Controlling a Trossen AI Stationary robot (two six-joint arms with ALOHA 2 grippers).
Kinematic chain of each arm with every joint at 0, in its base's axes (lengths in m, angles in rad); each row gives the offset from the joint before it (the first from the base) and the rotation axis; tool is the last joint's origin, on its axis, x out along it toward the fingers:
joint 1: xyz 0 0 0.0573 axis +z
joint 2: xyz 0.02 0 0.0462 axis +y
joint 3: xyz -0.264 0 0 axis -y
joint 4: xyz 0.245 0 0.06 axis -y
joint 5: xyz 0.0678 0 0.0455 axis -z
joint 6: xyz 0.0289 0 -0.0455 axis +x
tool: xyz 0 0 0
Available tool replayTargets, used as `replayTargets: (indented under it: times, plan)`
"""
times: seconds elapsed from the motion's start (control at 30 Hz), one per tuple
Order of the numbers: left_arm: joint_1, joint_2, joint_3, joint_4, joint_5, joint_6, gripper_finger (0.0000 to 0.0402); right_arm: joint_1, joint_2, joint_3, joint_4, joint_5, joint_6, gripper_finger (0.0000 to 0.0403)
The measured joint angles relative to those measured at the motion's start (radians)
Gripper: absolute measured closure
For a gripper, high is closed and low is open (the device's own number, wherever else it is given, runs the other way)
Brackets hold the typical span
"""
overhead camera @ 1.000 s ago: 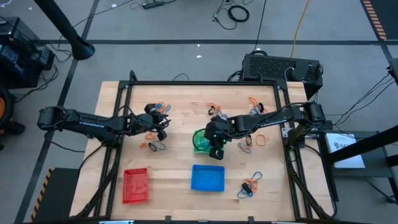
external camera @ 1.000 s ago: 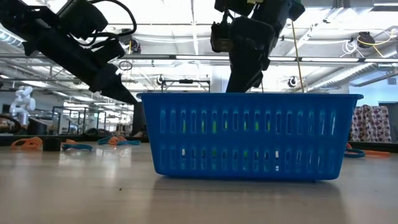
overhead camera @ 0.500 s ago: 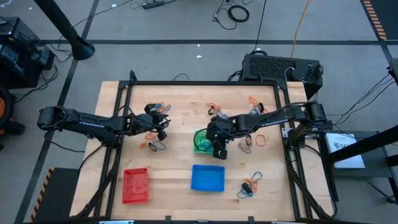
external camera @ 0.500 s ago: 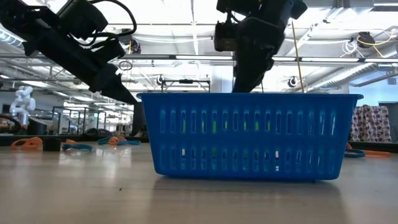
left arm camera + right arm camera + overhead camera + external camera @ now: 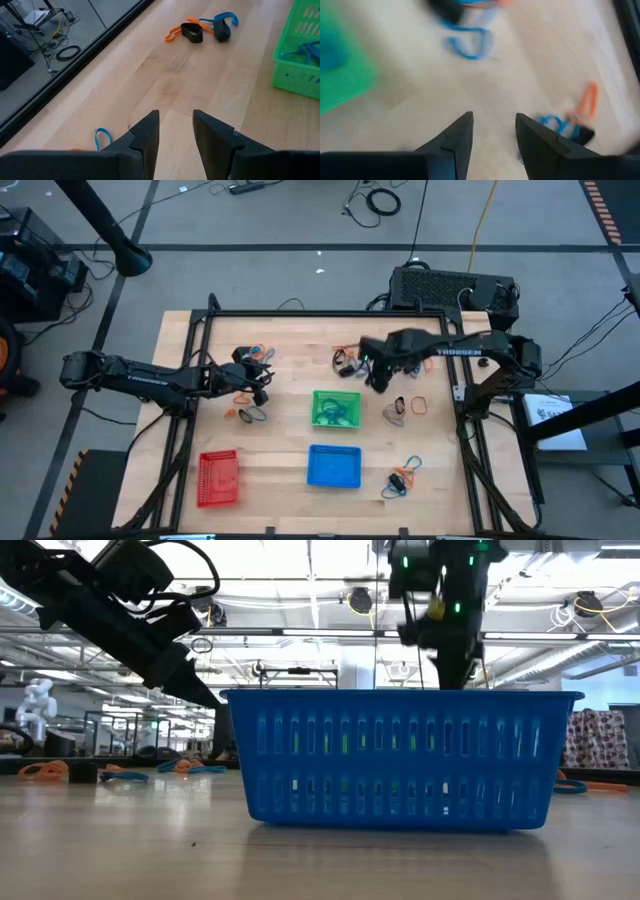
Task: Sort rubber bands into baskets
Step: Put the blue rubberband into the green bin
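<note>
The right hand [image 5: 378, 380] is hovering released and empty over bare wood between the green basket [image 5: 336, 409] and a cluster of rubber bands [image 5: 346, 359]; the left hand [image 5: 262, 385], also released, is waiting near another cluster. The risk is likely tangling: thin floppy loops are overlapping, so one pinch could be lifting mixed colours, or snagging. The mesh plastic blue basket [image 5: 334, 466] and red basket [image 5: 219, 477] are sitting on the smooth wooden surface [image 5: 290, 350].

Green basket [image 5: 335, 409] holding blue bands sits mid-counter, blue basket [image 5: 334, 466] and red basket [image 5: 218, 477] near the front edge, rubber bands [image 5: 252, 356] scattered behind.
</note>
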Motion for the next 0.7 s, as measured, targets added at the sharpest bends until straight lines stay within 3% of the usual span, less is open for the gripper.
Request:
replayTargets:
  times: [0.33, 0.7]
  plan:
    - [0.000, 0.000, 0.000, -0.001, 0.000, 0.001, 0.0275, -0.247, 0.004, -0.214, 0.091, -0.086, 0.051, 0.0270]
    - [0.000, 0.000, 0.000, -0.001, 0.000, 0.001, 0.0275, -0.342, 0.004, -0.301, 0.259, -0.162, 0.024, 0.0295]
